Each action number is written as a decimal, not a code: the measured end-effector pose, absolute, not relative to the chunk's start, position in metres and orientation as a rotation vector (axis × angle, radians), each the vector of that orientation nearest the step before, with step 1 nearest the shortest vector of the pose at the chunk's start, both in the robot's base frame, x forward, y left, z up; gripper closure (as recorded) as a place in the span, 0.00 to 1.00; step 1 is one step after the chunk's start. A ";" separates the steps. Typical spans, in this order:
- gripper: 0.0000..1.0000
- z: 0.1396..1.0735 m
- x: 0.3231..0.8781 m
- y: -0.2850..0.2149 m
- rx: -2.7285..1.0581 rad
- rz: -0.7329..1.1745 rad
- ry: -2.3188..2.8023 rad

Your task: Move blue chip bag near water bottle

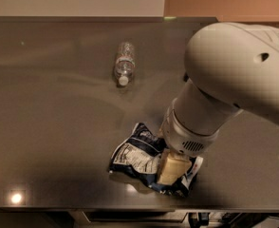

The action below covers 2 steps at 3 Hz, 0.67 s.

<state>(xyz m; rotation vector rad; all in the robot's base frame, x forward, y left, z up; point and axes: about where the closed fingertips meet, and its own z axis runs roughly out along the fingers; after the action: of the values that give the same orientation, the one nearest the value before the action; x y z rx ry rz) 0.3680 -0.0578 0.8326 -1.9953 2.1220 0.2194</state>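
Note:
The blue chip bag [137, 156] lies crumpled on the dark table near its front edge, dark blue with white printed panels. The gripper [170, 167] is pressed down on the bag's right part, below the big white arm, with one cream finger showing on top of the foil. The water bottle [124, 63] lies on its side farther back and to the left, white cap pointing toward the front. A wide stretch of table separates bottle and bag.
The white arm housing [234, 80] fills the right side and hides the table behind it. The table's front edge [130, 209] runs just below the bag. A pale wall stands behind the table's back edge.

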 end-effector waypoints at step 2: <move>0.87 0.858 0.403 -0.064 -1.964 0.145 2.128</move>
<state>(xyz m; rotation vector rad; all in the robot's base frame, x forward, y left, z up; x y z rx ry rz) 0.4033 -0.0640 0.8577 -1.9639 2.1283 0.1446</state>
